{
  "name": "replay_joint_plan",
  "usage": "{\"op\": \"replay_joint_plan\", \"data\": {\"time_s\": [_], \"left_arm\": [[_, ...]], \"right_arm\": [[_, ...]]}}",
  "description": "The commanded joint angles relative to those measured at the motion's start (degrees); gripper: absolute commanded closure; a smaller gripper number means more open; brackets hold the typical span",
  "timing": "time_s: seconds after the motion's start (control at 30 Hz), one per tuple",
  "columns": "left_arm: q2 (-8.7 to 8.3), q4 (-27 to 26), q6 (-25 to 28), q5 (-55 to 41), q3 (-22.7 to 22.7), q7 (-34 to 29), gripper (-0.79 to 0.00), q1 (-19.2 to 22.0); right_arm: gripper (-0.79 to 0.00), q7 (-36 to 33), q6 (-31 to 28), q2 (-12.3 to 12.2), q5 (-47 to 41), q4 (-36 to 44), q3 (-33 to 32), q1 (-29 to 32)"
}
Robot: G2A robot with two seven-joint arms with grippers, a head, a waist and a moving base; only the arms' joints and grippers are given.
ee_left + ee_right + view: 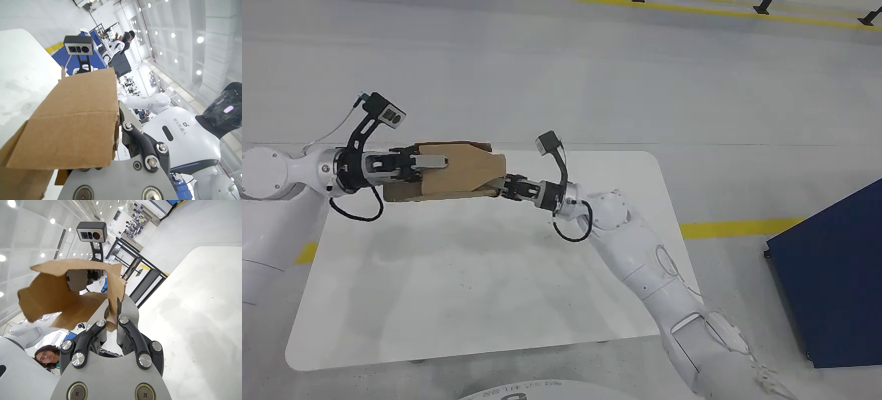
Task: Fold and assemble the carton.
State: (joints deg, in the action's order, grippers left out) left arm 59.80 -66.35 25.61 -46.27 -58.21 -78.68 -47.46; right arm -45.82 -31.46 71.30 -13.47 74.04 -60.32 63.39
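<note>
Bright even light, round ceiling lamps [200, 39] glaring, wrist views bowed at edges

A white table [492, 290] with rounded corners stands on a pale grey floor [642, 80].

Both arms stretch toward each other, wrists roughly level. The left gripper [417, 163] and right gripper [505, 187] face one another, the jaws of each clamped on opposite ends of the carton [460, 170] between them.
</note>
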Motion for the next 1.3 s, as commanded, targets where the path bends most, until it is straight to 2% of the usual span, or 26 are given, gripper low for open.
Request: {"op": "replay_joint_plan", "data": {"time_s": [0.0, 0.1, 0.3, 0.43, 0.77, 0.9, 0.97, 1.27], "left_arm": [[0.06, 0.71, 0.06, 0.30, -0.20, 0.06, 0.000, 0.06], [0.17, 1.40, 0.34, 1.28, -0.21, 0.34, 0.000, 0.28], [0.48, 2.09, -0.13, 1.29, -0.10, -0.12, 0.000, 0.52], [0.45, 2.07, -0.98, 1.33, -0.36, -0.97, 0.000, 0.20], [-0.25, -0.62, -4.75, -0.35, -2.86, -4.75, 0.000, -1.80], [-0.13, -0.29, -5.84, 1.11, -2.21, -5.84, 0.000, -1.62], [-0.02, -0.33, -6.17, 1.63, -1.83, -6.17, 0.000, -1.44], [-0.20, -2.56, -8.23, 6.33, -0.57, -8.23, 0.000, -1.33]], "right_arm": [[-0.031, -0.14, -0.16, -0.07, -0.07, 0.36, -0.15, 0.25], [-0.037, -0.64, -0.19, -0.18, -0.59, 0.69, -0.41, 0.48], [-0.108, -0.84, -0.13, -0.35, -1.15, 1.02, -0.88, 0.74], [-0.243, -0.64, -0.16, -0.39, -0.81, 1.23, -0.89, 0.83], [-0.215, 1.60, 0.51, -0.12, -0.44, -0.25, -0.48, -0.27], [-0.249, 1.44, 0.27, -0.14, -0.84, -0.40, -0.62, -0.31], [-0.296, 1.60, 0.15, -0.18, -1.26, -0.46, -0.92, -0.31], [-0.329, 2.56, 1.14, -0.34, -7.88, -1.88, -3.68, -0.66]]}}
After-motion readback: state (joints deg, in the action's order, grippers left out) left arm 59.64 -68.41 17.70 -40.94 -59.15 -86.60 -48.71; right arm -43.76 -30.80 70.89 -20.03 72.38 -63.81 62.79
